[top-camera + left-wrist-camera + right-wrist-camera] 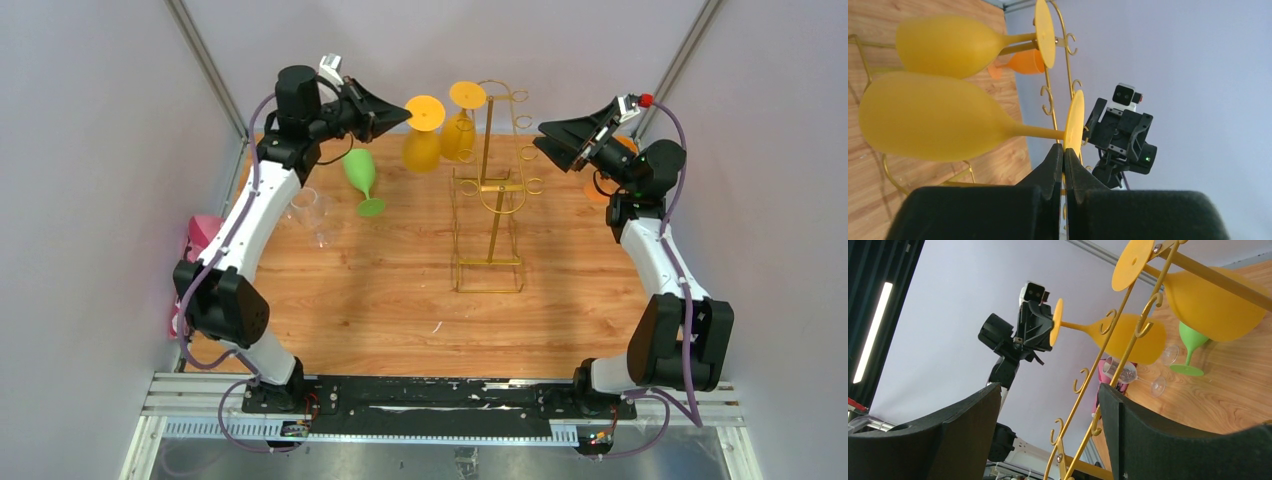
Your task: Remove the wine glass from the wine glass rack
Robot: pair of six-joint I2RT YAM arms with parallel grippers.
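On the wooden table [400, 300] the wine glass rack [487, 170] stands upright at the middle. Seen from above, the left arm reaches in from 9 o'clock and the right arm from 3 o'clock.

The wine glass [422, 150] hangs bowl-down just at 9 o'clock of the rack's top arm, with its foot disc uppermost. The left hand [405, 113] is the one on it: in the left wrist view its fingertips are clenched together on the lower rim of that foot, with stem and bowl running away towards 9 o'clock. So the glass's long axis lies crosswise to the hand, and I judge the way out to be a pull towards 9 o'clock, away from the post.

The right hand [540, 140] hovers at 3 o'clock of the rack, spread wide and holding nothing.

A second yellow glass [460, 135] hangs on the rack just beside the held one, and the two bowls nearly touch.

Whether the held foot has cleared its hook is hard to make out: from above it looks just clear, but in the right wrist view the gold wires cross in front of the bowl. How much rim the pads cover is hidden by the fingers.
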